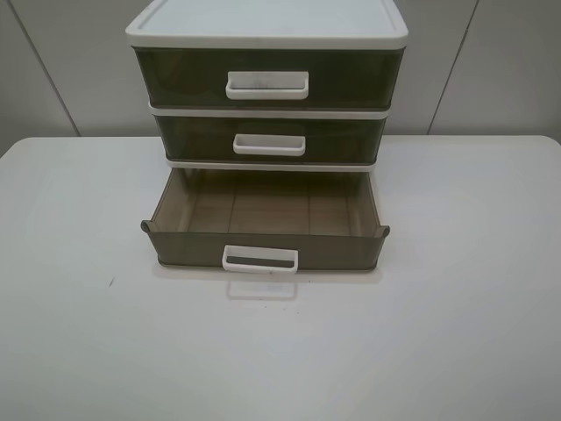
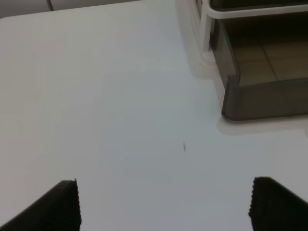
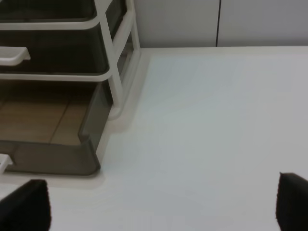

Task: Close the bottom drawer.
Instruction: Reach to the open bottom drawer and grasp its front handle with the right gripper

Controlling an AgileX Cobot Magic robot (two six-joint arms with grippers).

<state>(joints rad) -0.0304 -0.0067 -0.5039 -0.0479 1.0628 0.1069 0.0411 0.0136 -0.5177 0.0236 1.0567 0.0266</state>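
Note:
The bottom drawer (image 1: 188,248) is translucent olive-brown, pulled out towards the front of the table and empty; its small white loop handle (image 1: 259,259) is on its front. Neither arm shows in the high view. In the left wrist view my left gripper (image 2: 163,202) is open and empty over bare table, apart from the drawer's front left corner (image 2: 264,98). In the right wrist view my right gripper (image 3: 163,202) is open and empty, with the drawer's front right corner (image 3: 57,156) close by.
The white-framed drawer unit (image 1: 267,22) stands at the back middle of the white table (image 1: 79,333). Its top drawer (image 1: 175,74) and middle drawer (image 1: 193,139) are shut. A grey wall is behind.

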